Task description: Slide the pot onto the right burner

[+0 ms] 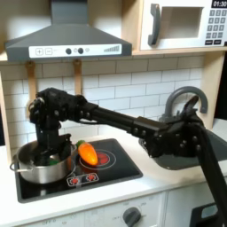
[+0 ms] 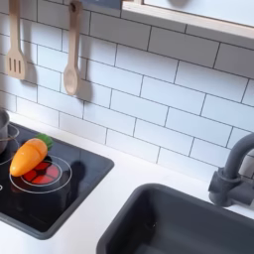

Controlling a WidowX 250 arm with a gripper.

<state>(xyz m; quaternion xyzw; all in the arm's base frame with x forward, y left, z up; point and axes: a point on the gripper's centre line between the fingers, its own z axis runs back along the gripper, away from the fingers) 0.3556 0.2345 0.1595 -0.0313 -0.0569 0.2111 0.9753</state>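
Note:
The shiny silver pot [image 1: 42, 166] sits on the burner at the first exterior view's left side of the black stove [image 1: 106, 173]. A sliver of the pot's rim [image 2: 3, 130] shows at the second exterior view's left edge. My gripper [image 1: 50, 151] hangs from the black arm and reaches down into the pot near its far rim. Its fingers are dark against the pot, and they are open. An orange carrot-like toy [image 1: 88, 153] [image 2: 28, 156] lies on the other burner, just to the pot's right in the first exterior view.
A dark sink [image 1: 177, 151] [image 2: 189, 223] with a grey faucet [image 1: 186, 97] [image 2: 234, 179] lies right of the stove. Wooden utensils [image 2: 71, 60] hang on the tiled wall. A range hood [image 1: 66, 35] and a microwave [image 1: 182, 25] are overhead.

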